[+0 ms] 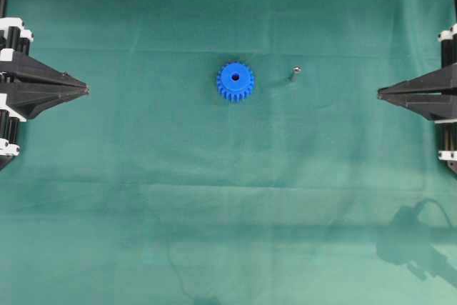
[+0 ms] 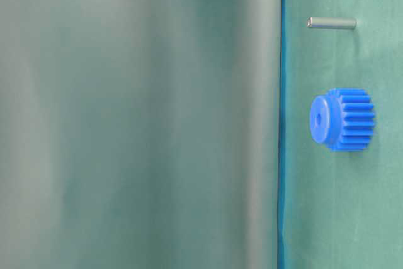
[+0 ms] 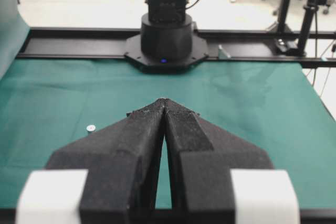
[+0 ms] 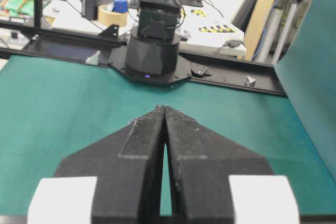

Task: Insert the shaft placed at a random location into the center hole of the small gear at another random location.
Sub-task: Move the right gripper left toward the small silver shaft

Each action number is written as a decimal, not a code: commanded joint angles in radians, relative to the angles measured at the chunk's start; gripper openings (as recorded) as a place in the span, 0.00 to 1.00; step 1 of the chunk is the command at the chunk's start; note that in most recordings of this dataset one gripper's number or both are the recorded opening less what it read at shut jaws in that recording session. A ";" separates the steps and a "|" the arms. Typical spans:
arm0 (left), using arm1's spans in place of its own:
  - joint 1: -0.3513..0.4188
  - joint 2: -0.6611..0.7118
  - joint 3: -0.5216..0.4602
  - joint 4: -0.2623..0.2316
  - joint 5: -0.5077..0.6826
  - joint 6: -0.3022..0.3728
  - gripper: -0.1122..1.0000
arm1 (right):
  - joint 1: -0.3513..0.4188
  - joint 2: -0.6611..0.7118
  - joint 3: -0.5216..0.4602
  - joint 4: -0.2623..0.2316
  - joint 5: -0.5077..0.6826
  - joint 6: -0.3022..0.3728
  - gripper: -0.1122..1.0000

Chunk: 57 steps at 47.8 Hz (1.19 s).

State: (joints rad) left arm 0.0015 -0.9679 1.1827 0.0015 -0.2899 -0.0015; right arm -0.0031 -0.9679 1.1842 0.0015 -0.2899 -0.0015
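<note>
The small gear [image 1: 235, 81], a bright blue cog, lies flat on the green cloth near the middle, with its dark center hole [image 1: 235, 76] facing up. The shaft [image 1: 294, 73], a short silvery pin, stands on end a little to the right of it, apart from it. The table-level view shows both side-on: shaft [image 2: 332, 22], gear [image 2: 343, 119], hole [image 2: 317, 118]. My left gripper [image 1: 86, 91] is shut and empty at the left edge. My right gripper [image 1: 380, 93] is shut and empty at the right edge. In the left wrist view the shut fingertips [image 3: 164, 100] hide the gear; a silvery dot [image 3: 91, 127] is the shaft's end. The right gripper [image 4: 164, 107] hides both.
Green cloth [image 1: 228, 198] covers the whole table. A hanging green sheet [image 2: 138, 118] fills the left of the table-level view. The opposite arm's black base [image 3: 167, 38] sits on a rail at the far side; the other base [image 4: 152, 51] shows likewise.
</note>
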 commanded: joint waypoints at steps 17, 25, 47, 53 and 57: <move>0.000 0.014 -0.006 -0.035 -0.003 0.008 0.10 | -0.225 0.256 -0.014 0.006 -0.143 -0.003 0.10; 0.000 0.012 -0.003 -0.035 -0.003 0.008 0.10 | -0.259 0.459 -0.032 0.037 -0.241 -0.002 0.12; 0.000 0.006 0.015 -0.037 -0.002 0.006 0.10 | -0.285 0.951 -0.089 0.147 -0.445 -0.002 0.74; 0.000 0.005 0.015 -0.038 -0.003 0.006 0.10 | -0.284 1.029 -0.089 0.163 -0.488 0.011 0.74; 0.000 0.006 0.017 -0.038 -0.002 0.005 0.10 | -0.278 1.055 -0.091 0.163 -0.500 0.025 0.74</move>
State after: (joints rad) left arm 0.0015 -0.9649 1.2088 -0.0337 -0.2884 0.0046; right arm -0.2853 0.0798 1.1075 0.1611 -0.7670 0.0169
